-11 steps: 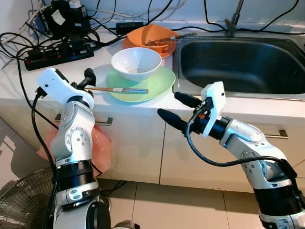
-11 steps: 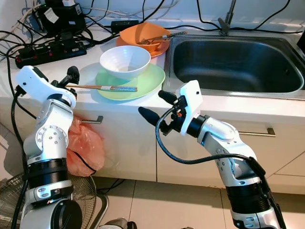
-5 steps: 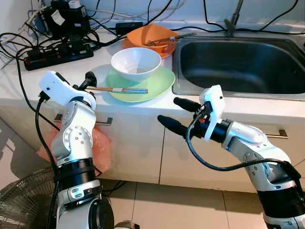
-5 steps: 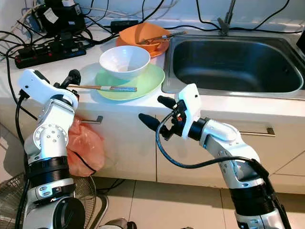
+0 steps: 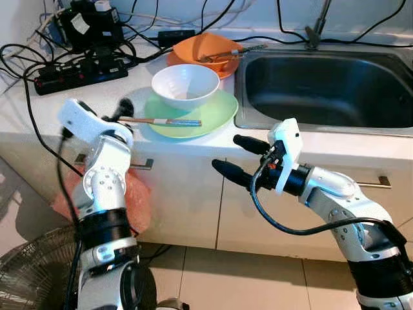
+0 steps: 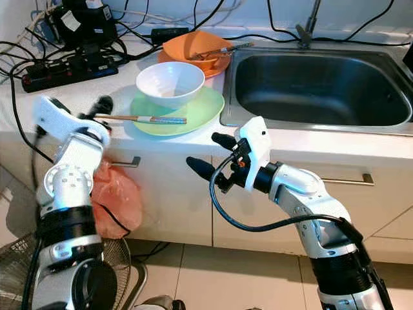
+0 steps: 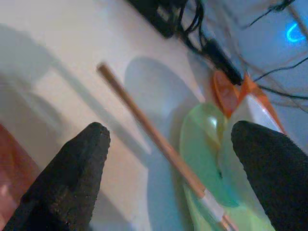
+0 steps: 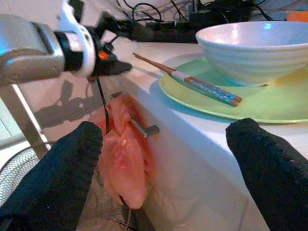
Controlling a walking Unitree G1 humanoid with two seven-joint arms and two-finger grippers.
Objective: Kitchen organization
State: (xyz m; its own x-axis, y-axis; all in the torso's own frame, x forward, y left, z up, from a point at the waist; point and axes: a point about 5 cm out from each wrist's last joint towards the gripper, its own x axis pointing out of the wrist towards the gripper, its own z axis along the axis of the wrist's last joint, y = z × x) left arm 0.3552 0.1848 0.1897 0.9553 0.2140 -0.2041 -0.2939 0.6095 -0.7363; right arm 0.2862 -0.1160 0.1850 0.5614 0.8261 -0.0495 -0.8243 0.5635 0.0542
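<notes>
The left gripper (image 7: 168, 178), fingers spread, faces the chopsticks (image 5: 160, 121) resting half off the green plate (image 5: 216, 113), which a careless closure could flick off the counter, while the right gripper (image 5: 233, 157) hovers open to the right.

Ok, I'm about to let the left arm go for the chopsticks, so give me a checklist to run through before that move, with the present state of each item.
1. Left pincer open: ok, fingers spread wide.
2. Chopsticks reachable: ok, they lie with one end on the green plate and the other end over the counter toward the left pincer.
3. Chopsticks between the left fingers: cannot tell, the wrist view shows them ahead, not yet enclosed.
4. White bowl out of the way: ok, it sits on the plate behind the chopsticks.
5. Right pincer out of the path: ok, open and in front of the cabinet, higher than the counter edge.
</notes>
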